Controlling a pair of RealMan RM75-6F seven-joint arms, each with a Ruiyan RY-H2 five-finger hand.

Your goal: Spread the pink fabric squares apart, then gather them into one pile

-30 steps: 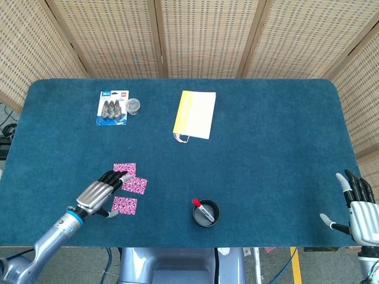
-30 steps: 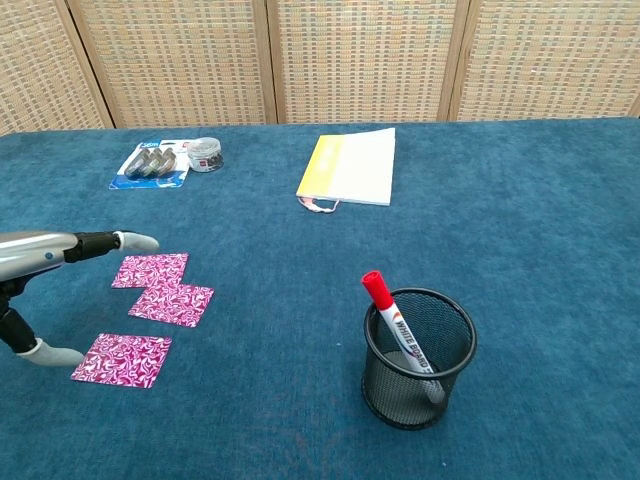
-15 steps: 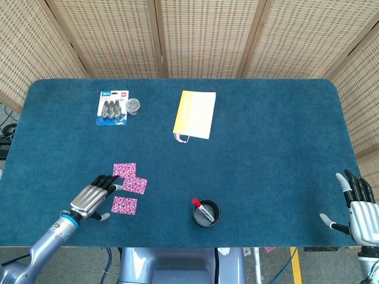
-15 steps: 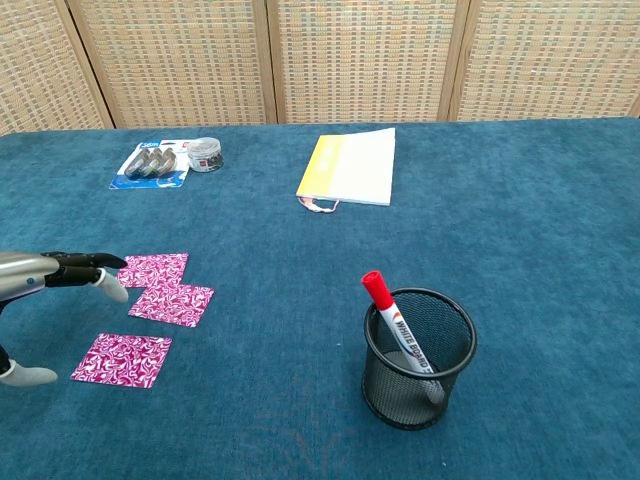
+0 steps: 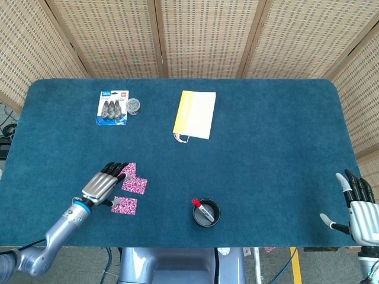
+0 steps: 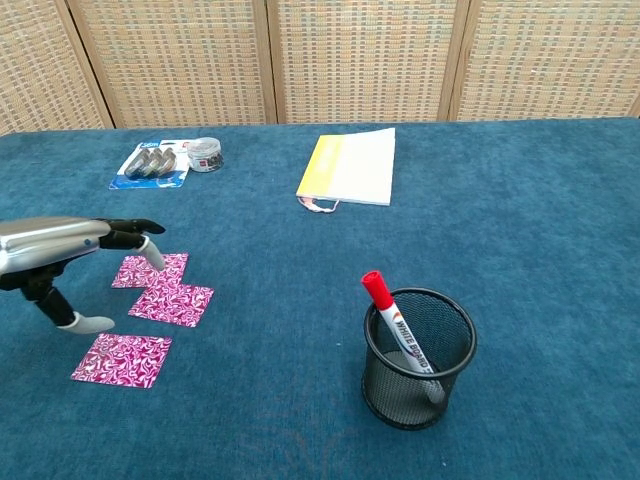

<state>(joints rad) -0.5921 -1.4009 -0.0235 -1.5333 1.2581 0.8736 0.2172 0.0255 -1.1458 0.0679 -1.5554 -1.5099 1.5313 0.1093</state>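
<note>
Three pink patterned fabric squares lie at the table's front left: a far one (image 5: 129, 170) (image 6: 150, 269), a middle one (image 5: 135, 185) (image 6: 172, 303) overlapping its corner, and a near one (image 5: 125, 205) (image 6: 122, 359) lying apart. My left hand (image 5: 102, 186) (image 6: 62, 252) hovers over the left part of the far square, fingers extended and apart, holding nothing. Whether the fingertips touch the fabric I cannot tell. My right hand (image 5: 359, 208) stays at the front right corner, fingers spread and empty.
A black mesh pen cup (image 5: 206, 213) (image 6: 419, 357) with a red-capped marker (image 6: 396, 326) stands front centre. A yellow-and-white booklet (image 5: 194, 114) (image 6: 349, 167) lies at the back middle. A blister pack (image 5: 112, 107) (image 6: 150, 164) and a small round tin (image 5: 134, 106) (image 6: 205, 153) sit back left.
My left hand drew back toward the front edge, then came forward again over the far square. The squares have not moved. The right hand stayed still.
</note>
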